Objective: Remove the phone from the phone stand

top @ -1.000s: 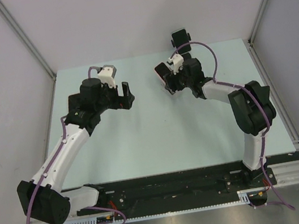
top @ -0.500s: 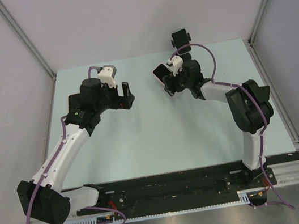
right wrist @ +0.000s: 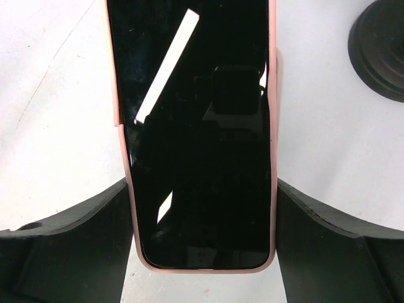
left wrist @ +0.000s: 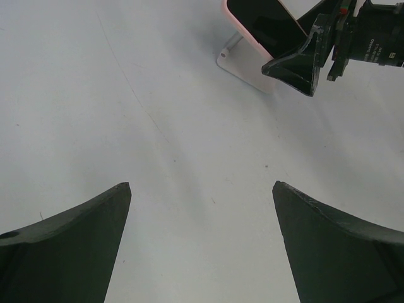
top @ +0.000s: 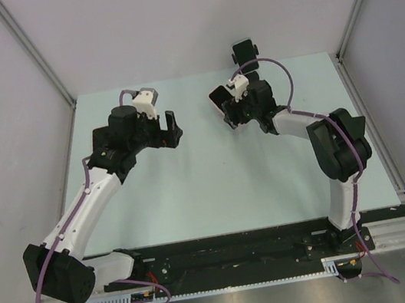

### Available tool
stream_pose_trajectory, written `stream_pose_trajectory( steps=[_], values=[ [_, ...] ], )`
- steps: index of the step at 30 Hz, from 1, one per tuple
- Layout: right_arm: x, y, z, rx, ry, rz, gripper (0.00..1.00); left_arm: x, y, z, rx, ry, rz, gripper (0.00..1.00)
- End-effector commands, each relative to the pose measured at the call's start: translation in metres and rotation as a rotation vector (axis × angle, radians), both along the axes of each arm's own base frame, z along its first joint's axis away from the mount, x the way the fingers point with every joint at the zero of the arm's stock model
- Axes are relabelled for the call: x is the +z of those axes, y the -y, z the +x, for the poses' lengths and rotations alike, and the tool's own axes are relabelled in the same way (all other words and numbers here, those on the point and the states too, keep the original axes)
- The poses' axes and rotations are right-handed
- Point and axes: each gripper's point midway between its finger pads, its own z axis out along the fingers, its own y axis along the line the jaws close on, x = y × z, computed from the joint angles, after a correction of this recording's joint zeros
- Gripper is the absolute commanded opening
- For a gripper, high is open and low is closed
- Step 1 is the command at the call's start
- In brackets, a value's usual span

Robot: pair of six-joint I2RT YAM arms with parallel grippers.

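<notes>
A phone [right wrist: 196, 126] in a pink case, its dark screen facing the right wrist camera, stands tilted on a white phone stand [left wrist: 243, 66]. My right gripper [right wrist: 202, 183] is shut on the phone, one finger pressed against each long edge near its lower end. In the top view the phone [top: 218, 100] is at mid-back of the table, with the right gripper [top: 230, 109] around it. My left gripper [top: 173, 127] hovers to the phone's left, open and holding nothing. The left wrist view shows the left gripper [left wrist: 202, 186] over bare table, with the phone [left wrist: 262, 25] at the top.
A black device on a mount [top: 245, 52] stands at the table's far edge behind the right gripper. Its round black base [right wrist: 379, 50] shows at upper right of the right wrist view. The pale green table [top: 216, 188] is walled on three sides.
The right gripper and the phone have barely moved. The left arm has not moved.
</notes>
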Motion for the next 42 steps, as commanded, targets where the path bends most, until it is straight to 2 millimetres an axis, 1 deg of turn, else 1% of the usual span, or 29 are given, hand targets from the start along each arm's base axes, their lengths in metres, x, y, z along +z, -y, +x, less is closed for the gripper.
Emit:
stream_pose_trajectory(
  steps=[1,2,5,6,9,11,15,16,19,20,21,22,23,24,25,26,27,28,30,31,32,33,34,35,36,38,39,40,42],
  values=[
    [0.057,0.008,0.006,-0.044,0.119,0.028,0.41,0.020,0.004,0.003,-0.012,0.037,-0.036,1.00],
    [0.070,0.010,0.006,-0.050,0.140,0.035,0.39,0.020,0.004,0.003,-0.010,0.036,-0.037,1.00],
    [0.086,0.010,0.003,-0.055,0.169,0.044,0.34,0.021,0.005,0.002,-0.015,0.034,-0.044,1.00],
    [0.097,0.011,0.001,-0.057,0.185,0.053,0.32,0.021,0.006,0.002,-0.021,0.032,-0.048,1.00],
    [0.116,0.010,-0.004,-0.058,0.216,0.066,0.28,0.021,0.009,0.000,-0.028,0.025,-0.064,1.00],
    [0.122,0.008,-0.009,-0.057,0.219,0.070,0.25,0.023,0.011,-0.001,-0.038,0.026,-0.078,1.00],
    [0.139,0.003,-0.021,-0.064,0.227,0.087,0.24,0.028,0.019,-0.005,-0.057,0.020,-0.132,1.00],
    [0.148,0.002,-0.025,-0.066,0.234,0.101,0.23,0.029,0.021,-0.008,-0.070,0.017,-0.149,1.00],
    [0.156,-0.006,-0.039,-0.080,0.229,0.146,0.24,0.035,0.025,-0.009,-0.061,0.034,-0.197,1.00],
    [0.164,-0.006,-0.044,-0.113,0.218,0.193,0.24,0.035,0.027,-0.008,-0.051,0.029,-0.226,1.00],
    [0.166,-0.010,-0.050,-0.120,0.205,0.220,0.23,0.036,0.029,-0.008,-0.047,0.028,-0.245,1.00],
    [0.160,-0.012,-0.057,-0.126,0.179,0.240,0.24,0.033,0.031,-0.011,-0.047,0.015,-0.263,1.00],
    [0.168,-0.013,-0.064,-0.133,0.182,0.274,0.24,0.040,0.037,-0.012,-0.053,0.014,-0.322,1.00],
    [0.168,-0.016,-0.070,-0.146,0.162,0.314,0.24,0.042,0.040,-0.013,-0.054,0.009,-0.350,1.00],
    [0.169,-0.025,-0.081,-0.128,0.150,0.340,0.24,0.041,0.042,-0.016,-0.054,0.003,-0.377,1.00],
    [0.169,-0.019,-0.088,-0.164,0.152,0.352,0.24,0.047,0.046,-0.016,-0.048,0.005,-0.427,1.00],
    [0.167,-0.021,-0.094,-0.174,0.131,0.380,0.24,0.051,0.049,-0.019,-0.046,0.010,-0.448,1.00],
    [0.167,-0.028,-0.103,-0.169,0.126,0.398,0.24,0.052,0.051,-0.019,-0.042,0.016,-0.465,1.00],
    [0.165,-0.034,-0.121,-0.157,0.104,0.439,0.24,0.057,0.059,-0.025,-0.034,0.011,-0.506,1.00],
    [0.167,-0.042,-0.131,-0.147,0.108,0.454,0.24,0.058,0.062,-0.026,-0.035,0.018,-0.520,1.00],
    [0.158,-0.042,-0.138,-0.152,0.093,0.457,0.24,0.062,0.067,-0.028,-0.036,0.024,-0.552,1.00],
    [0.166,-0.042,-0.145,-0.155,0.104,0.478,0.24,0.067,0.072,-0.033,-0.042,0.041,-0.574,1.00],
    [0.166,-0.046,-0.153,-0.163,0.098,0.501,0.24,0.065,0.075,-0.033,-0.041,0.052,-0.602,1.00],
    [0.167,-0.047,-0.158,-0.164,0.100,0.516,0.24,0.064,0.077,-0.035,-0.026,0.041,-0.632,1.00],
    [0.165,-0.045,-0.165,-0.165,0.097,0.527,0.24,0.064,0.082,-0.038,-0.027,0.038,-0.641,0.99],
    [0.170,-0.046,-0.172,-0.178,0.101,0.570,0.24,0.057,0.084,-0.037,0.005,0.034,-0.648,0.98],
    [0.164,-0.045,-0.176,-0.179,0.093,0.570,0.24,0.054,0.090,-0.040,-0.003,0.021,-0.647,0.98],
    [0.171,-0.041,-0.179,-0.185,0.113,0.592,0.24,0.052,0.092,-0.039,0.006,0.023,-0.646,0.97],
    [0.173,-0.040,-0.185,-0.185,0.115,0.610,0.24,0.048,0.097,-0.040,0.009,0.005,-0.650,0.95]
  ],
)
